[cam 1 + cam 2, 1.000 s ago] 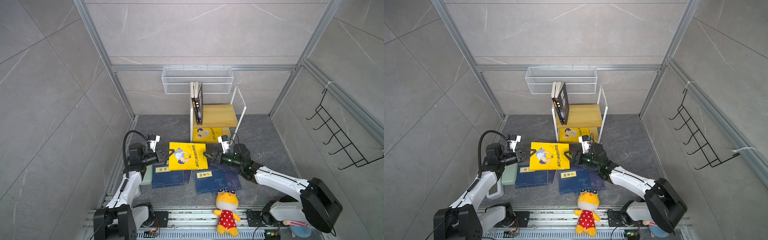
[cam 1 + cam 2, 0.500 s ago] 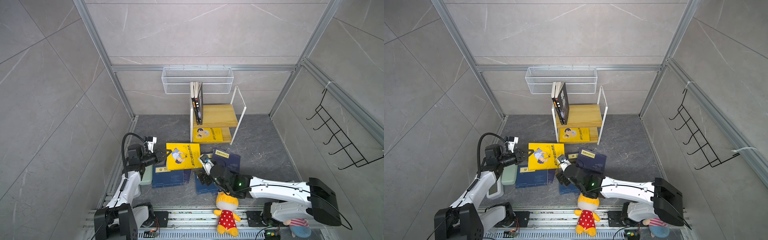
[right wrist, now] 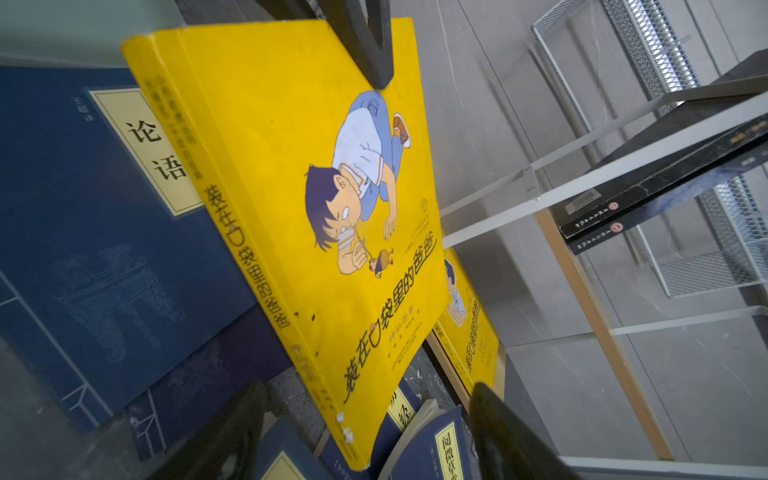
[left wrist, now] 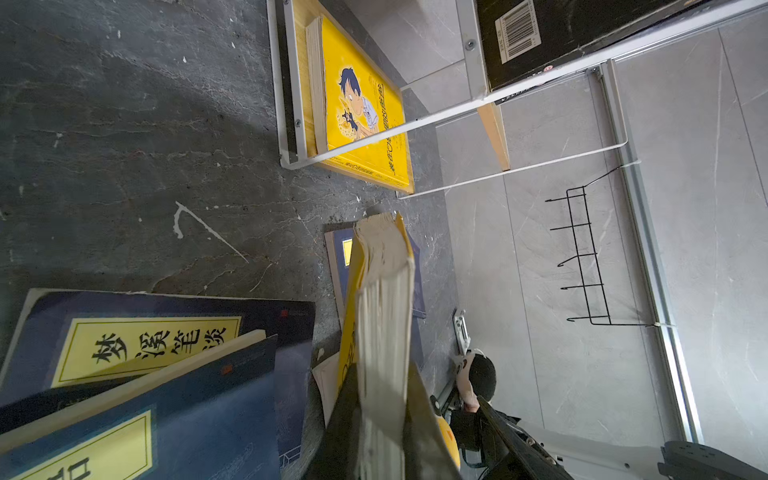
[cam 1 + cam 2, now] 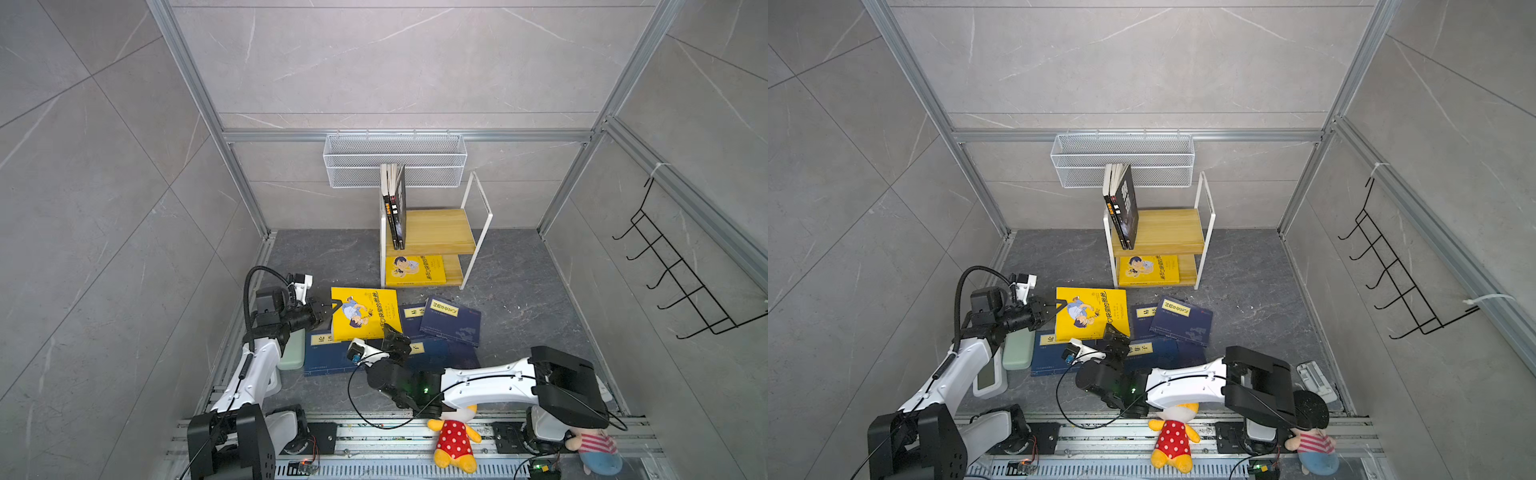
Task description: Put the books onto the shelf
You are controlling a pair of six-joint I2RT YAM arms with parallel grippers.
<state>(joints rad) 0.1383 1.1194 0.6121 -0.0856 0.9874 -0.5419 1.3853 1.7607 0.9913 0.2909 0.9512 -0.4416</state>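
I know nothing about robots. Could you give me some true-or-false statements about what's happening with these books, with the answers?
1. The left gripper is clamped on the edge of the yellow book. True.
2. The right gripper is shut on a navy book. False: its jaws stand open by the yellow book's corner, holding nothing.
3. Black books stand upright on the shelf's top board. True.
4. The shelf's lower board is bare. False: a second yellow book lies flat on it.
5. The navy books sit in the wire basket. False: they lie on the floor.
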